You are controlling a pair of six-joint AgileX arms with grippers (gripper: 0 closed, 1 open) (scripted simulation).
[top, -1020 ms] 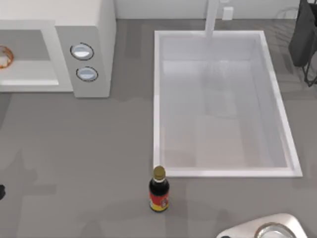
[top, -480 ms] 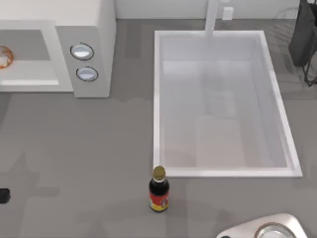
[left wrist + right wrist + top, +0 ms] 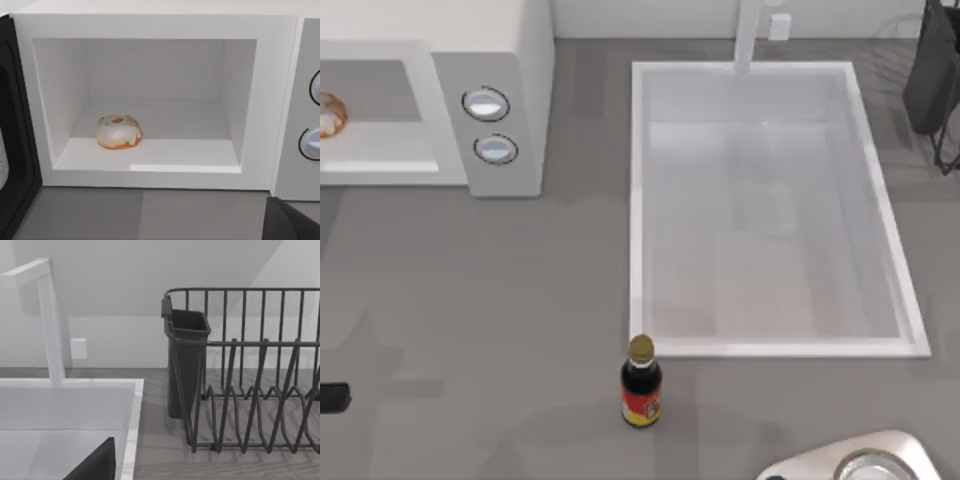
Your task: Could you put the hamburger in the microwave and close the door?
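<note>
The hamburger (image 3: 119, 132) is seen resting on the floor of the microwave (image 3: 160, 27) cavity, toward the side nearest the open door (image 3: 17, 150), set back from the front lip and touching no wall. In the top view the hamburger (image 3: 328, 113) is cut by the picture's left edge. Placement is judged complete; closing the door is taken as the step in hand.

A dark part of the left end effector (image 3: 332, 397) is seen at the left edge of the bench (image 3: 500, 300), in front of the microwave; whether its fingers are wide or narrow cannot be told. The door stands swung out at the cavity's hinge side, its dark inner face turned toward the opening.

For a clean close, the door's outer face should be met from behind, well out from the hinge, and pushed along its arc rather than straight across. The push should be kept up until the door is flush with the microwave's front frame. The soy bottle (image 3: 641, 383) stands well apart and is not at risk.

A dark part of the right end effector (image 3: 95, 465) is seen at the bottom of the right wrist view; its state cannot be told either.
</note>
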